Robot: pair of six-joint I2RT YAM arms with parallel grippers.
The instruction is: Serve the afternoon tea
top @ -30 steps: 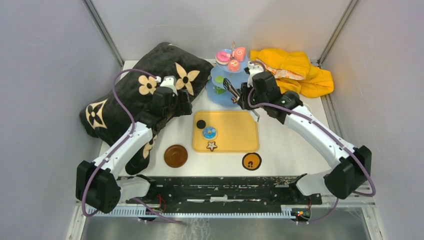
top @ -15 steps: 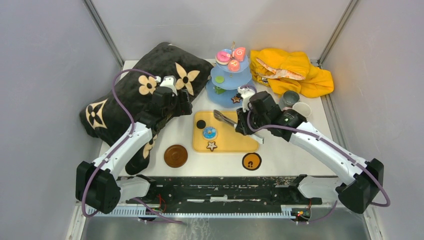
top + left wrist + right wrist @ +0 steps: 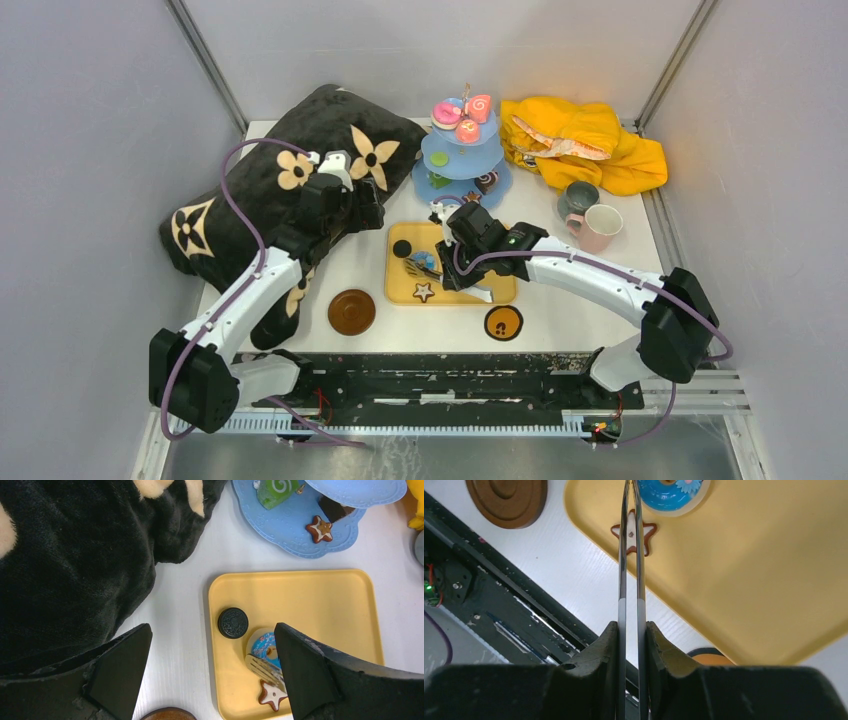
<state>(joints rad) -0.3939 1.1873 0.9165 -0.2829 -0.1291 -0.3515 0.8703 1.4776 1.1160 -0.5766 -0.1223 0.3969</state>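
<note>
Over yellow tray (image 3: 310,605), mid counter (image 3: 372,265): right tool (image 3: 630,630), clamped tight on metal tongs (image 3: 622,610), just swung back here from three-tier stand (image 3: 425,185) at far side. Tong tips nearly shut, above blue donut (image 3: 263,646) and star biscuit (image 3: 272,695), nothing visible between them. Guessing next sweet pickup, three left on tray. Left tool (image 3: 212,630) wide open, empty, hasn't budged, just left of tray.

Tray (image 3: 480,285) at table centre. Stand (image 3: 455,188) behind it, cushion (image 3: 250,190) left, cloth (image 3: 590,140) back right. Mug (image 3: 578,197) right of stand, cup (image 3: 600,226) just before mug. Left coaster (image 3: 351,311) and right coaster (image 3: 503,322) before tray. Round biscuit (image 3: 233,622), doughnut (image 3: 264,645) and star biscuit (image 3: 272,695) on tray's left part, tongs (image 3: 261,666) over them.
</note>
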